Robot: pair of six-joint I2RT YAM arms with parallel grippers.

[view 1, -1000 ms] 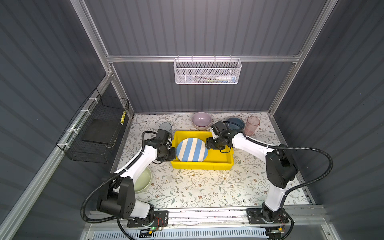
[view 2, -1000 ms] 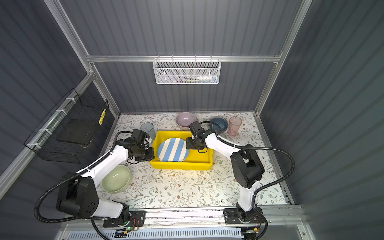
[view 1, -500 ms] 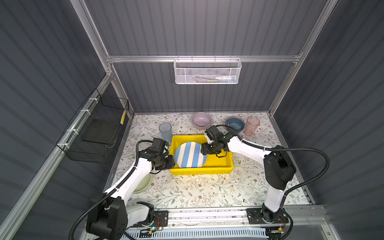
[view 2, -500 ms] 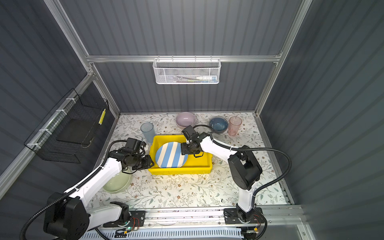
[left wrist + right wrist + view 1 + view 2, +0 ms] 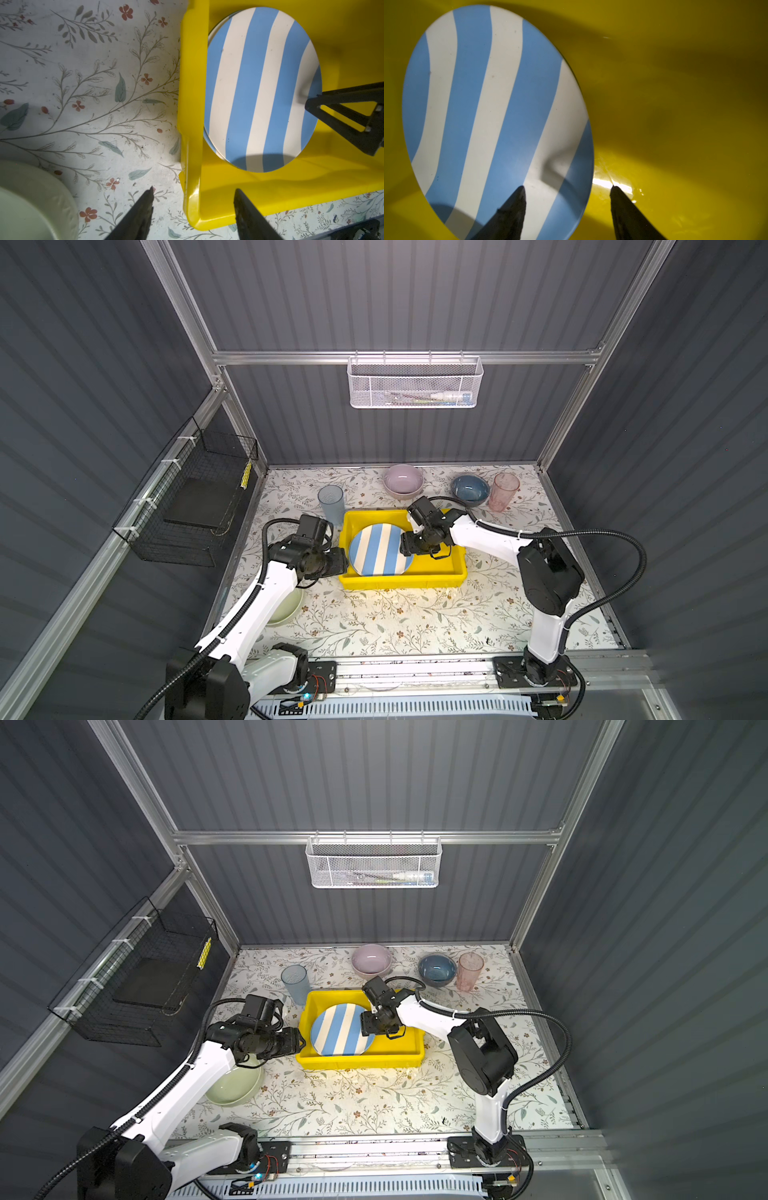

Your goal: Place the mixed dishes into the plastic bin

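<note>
In both top views your bin (image 5: 399, 581) sat mid-frame on the flowered cloth (image 5: 395, 622), with the striped plate (image 5: 380, 549) lying in its left half. The left wrist view showed a second plate's edge peeking out beneath the striped plate.

Your left gripper (image 5: 340, 562) hung at the bin's left rim. Its jaws stood well apart and held nothing: in the left wrist view one fingertip (image 5: 150, 192) was over the cloth and the other over the bin's corner.

Your right gripper (image 5: 405, 545) reached into the bin at the plate's right edge. Its jaws were also spread and gripped nothing: in the right wrist view one fingertip (image 5: 520, 190) was over the plate and the other over the yellow floor.

Outside the bin, along the upper edge of the cloth, stood the blue tumbler (image 5: 331, 502), lilac bowl (image 5: 402, 482), dark blue bowl (image 5: 469, 489) and pink tumbler (image 5: 503, 491). The green bowl (image 5: 286, 605) sat lower left, partly under your left arm.
</note>
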